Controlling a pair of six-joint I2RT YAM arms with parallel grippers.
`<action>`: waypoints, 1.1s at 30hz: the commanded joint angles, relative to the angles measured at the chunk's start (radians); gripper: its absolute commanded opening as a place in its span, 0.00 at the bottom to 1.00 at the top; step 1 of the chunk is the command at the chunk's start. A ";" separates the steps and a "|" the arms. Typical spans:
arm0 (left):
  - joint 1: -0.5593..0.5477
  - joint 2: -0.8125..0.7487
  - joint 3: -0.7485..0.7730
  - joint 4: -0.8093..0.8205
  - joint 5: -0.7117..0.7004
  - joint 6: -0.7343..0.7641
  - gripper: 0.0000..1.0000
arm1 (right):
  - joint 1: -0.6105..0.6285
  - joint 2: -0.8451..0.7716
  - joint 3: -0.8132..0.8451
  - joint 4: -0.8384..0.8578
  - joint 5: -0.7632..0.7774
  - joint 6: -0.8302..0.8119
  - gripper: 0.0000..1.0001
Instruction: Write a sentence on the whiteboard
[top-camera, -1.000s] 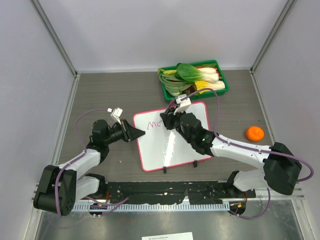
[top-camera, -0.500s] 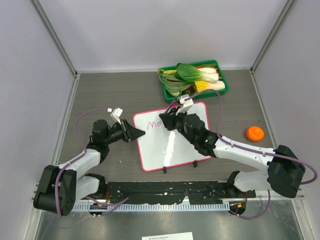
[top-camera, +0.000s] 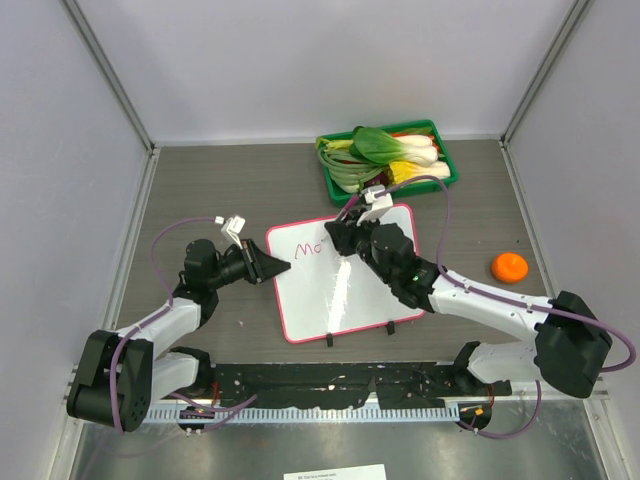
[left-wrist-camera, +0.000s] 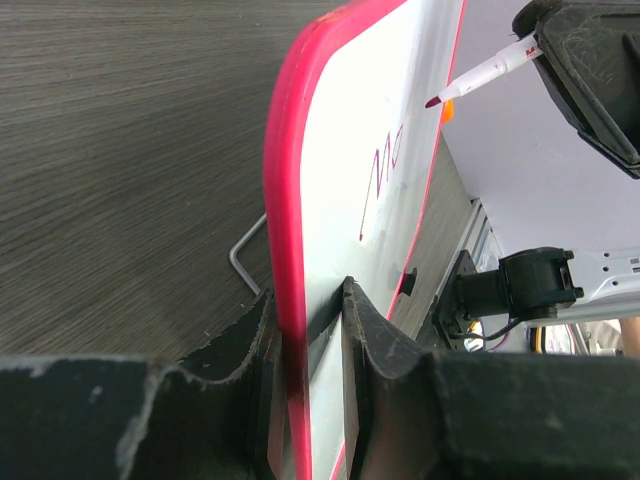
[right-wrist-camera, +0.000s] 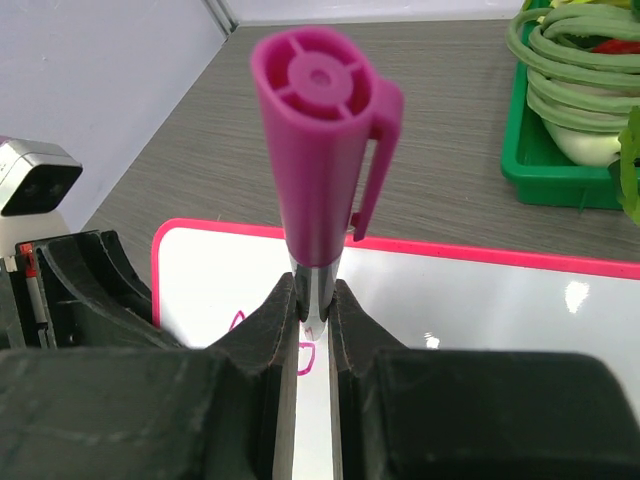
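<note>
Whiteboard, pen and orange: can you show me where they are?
whiteboard (top-camera: 310, 300), top external view, bare white writing face
pen (right-wrist-camera: 318, 150), right wrist view, magenta cap
orange (top-camera: 509, 266), top external view, middle of the fruit

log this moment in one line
left pincer: shut on whiteboard edge | right pincer: shut on marker | writing: begun, unfinished

The letters "Mo" (top-camera: 311, 248) were handwritten in magenta near the upper left corner of the whiteboard (top-camera: 315, 295). Print on a white label (top-camera: 335, 472) at the near edge was too small to be read.
</note>
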 joint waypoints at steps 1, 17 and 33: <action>0.001 0.015 -0.020 -0.039 -0.069 0.107 0.00 | -0.006 0.011 0.010 0.045 0.012 -0.011 0.01; 0.001 0.011 -0.020 -0.042 -0.072 0.110 0.00 | -0.012 0.006 -0.035 0.033 0.024 0.008 0.01; 0.001 0.011 -0.020 -0.042 -0.072 0.111 0.00 | -0.012 -0.038 -0.090 0.002 -0.005 0.018 0.00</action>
